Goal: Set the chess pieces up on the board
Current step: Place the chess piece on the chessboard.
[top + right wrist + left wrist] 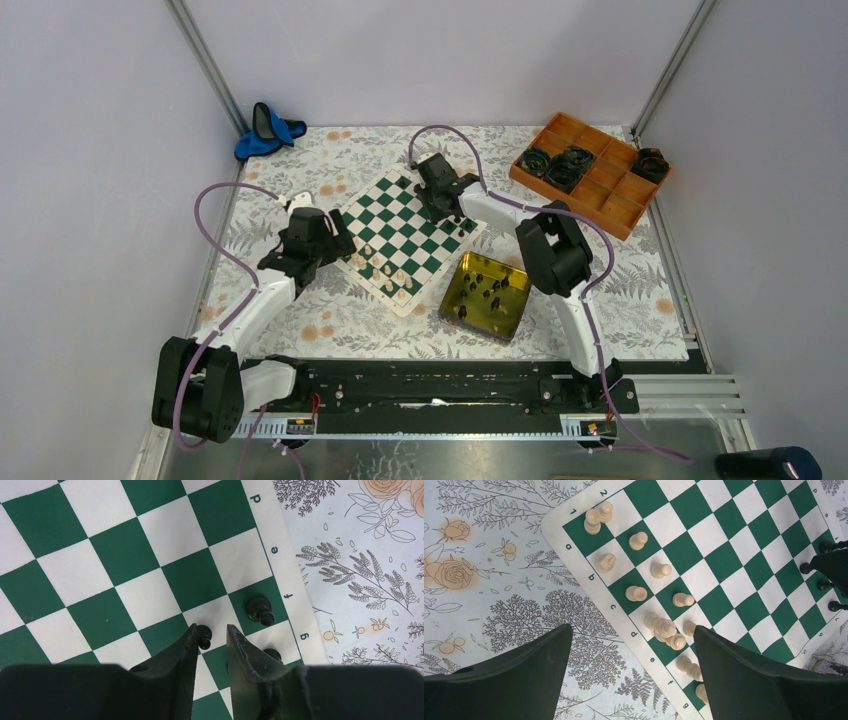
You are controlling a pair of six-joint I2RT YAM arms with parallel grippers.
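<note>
The green and white board (405, 235) lies angled in the middle of the table. Several cream-white pieces (664, 628) stand along its near-left rows, some crowded together. My left gripper (631, 627) is wide open and empty above that edge of the board. My right gripper (212, 630) is low over the far right corner, slightly open. A black pawn (205, 635) stands between its jaws, against the left finger and apart from the right one. Another black piece (260, 611) stands on the f file, and a third (273, 655) is partly hidden behind the right finger.
A yellow-gold tin tray (497, 262) holding several black pieces (490, 290) sits just right of the board. An orange compartment tray (590, 190) with black coiled items is at the back right. A blue object (265, 130) lies at the back left.
</note>
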